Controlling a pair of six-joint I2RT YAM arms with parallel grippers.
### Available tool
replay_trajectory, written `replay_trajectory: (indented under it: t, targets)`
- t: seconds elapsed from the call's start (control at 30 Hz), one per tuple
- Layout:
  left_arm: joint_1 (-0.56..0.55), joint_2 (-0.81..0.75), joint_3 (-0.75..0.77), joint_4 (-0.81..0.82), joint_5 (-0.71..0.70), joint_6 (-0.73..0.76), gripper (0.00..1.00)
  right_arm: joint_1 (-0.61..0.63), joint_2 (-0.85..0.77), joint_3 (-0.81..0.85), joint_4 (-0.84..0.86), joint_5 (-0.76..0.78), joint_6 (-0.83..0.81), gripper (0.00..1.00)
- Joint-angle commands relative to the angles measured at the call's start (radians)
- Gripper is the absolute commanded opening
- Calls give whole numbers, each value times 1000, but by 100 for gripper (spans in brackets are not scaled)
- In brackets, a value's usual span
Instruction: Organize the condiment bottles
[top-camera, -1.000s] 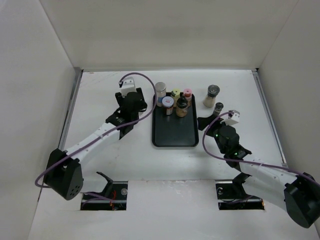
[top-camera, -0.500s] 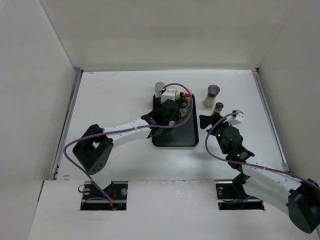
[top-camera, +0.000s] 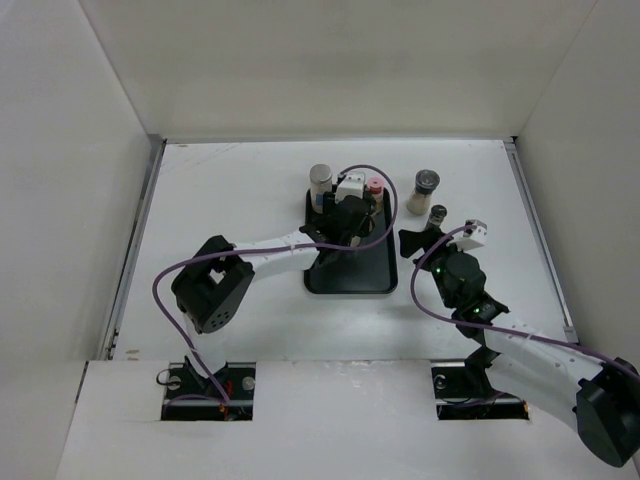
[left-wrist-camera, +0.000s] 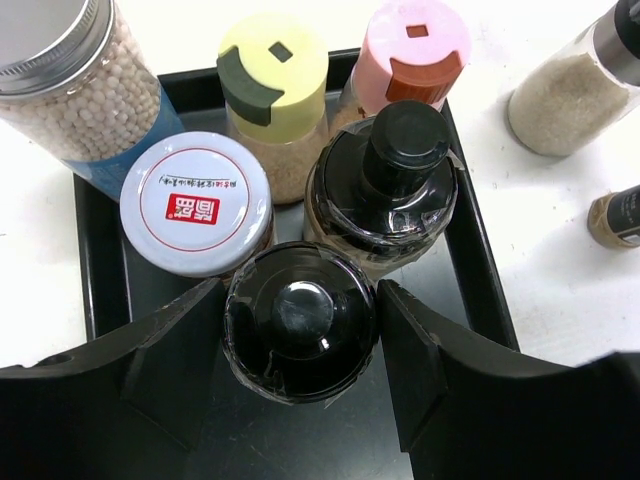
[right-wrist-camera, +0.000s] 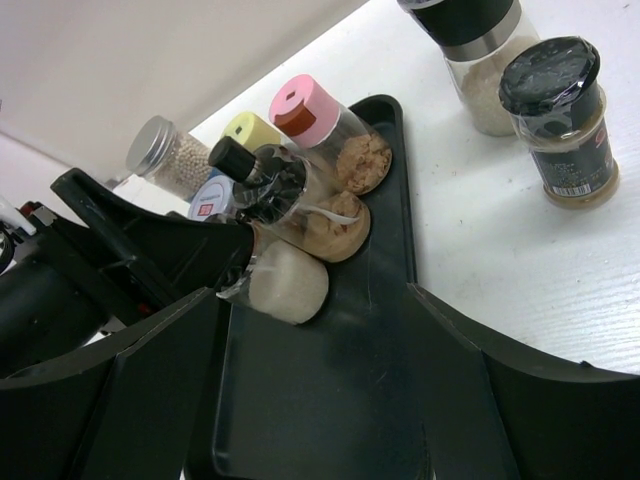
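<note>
White tabletop (top-camera: 220, 190): we see our left gripper (left-wrist-camera: 300, 300) clamped on a black-capped jar (left-wrist-camera: 300, 325) in the black tray (left-wrist-camera: 95, 270), just beside a white-lidded jar (left-wrist-camera: 195, 200); our right gripper (right-wrist-camera: 312, 295) gapes empty near a brown spice jar (right-wrist-camera: 560, 120) on the table

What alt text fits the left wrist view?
The left gripper straddles a black-capped jar in a black tray, with five more bottles packed behind it. Two other bottles stand on the white table to the right.
</note>
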Motion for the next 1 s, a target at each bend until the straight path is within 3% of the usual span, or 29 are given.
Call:
replay_trajectory:
  t: [0.0, 0.2, 0.33, 0.53, 0.67, 0.73, 0.87, 0.97]
  targets:
    - [3, -11, 53, 88, -14, 13, 53, -6, -9, 9, 49, 16, 1, 81]
    - [-11, -89, 14, 83, -17, 13, 85, -10, -12, 9, 46, 16, -1, 82]
    - [-19, -178, -29, 88, -17, 13, 100, -10, -16, 9, 46, 19, -7, 83]
    - [7, -408, -243, 242, -59, 5, 100, -7, -9, 17, 43, 35, -26, 79]
    - [95, -555, -447, 343, -231, -44, 100, -6, 20, 34, 46, 64, -35, 62]
    - [161, -600, -530, 330, -287, -94, 100, 2, 49, 58, 43, 79, -45, 48]
    - [296, -675, -702, 316, -192, -242, 100, 14, 116, 117, 19, 114, -75, 31]
    - [385, -709, -803, 330, -134, -329, 100, 16, 145, 167, -35, 186, -78, 31]
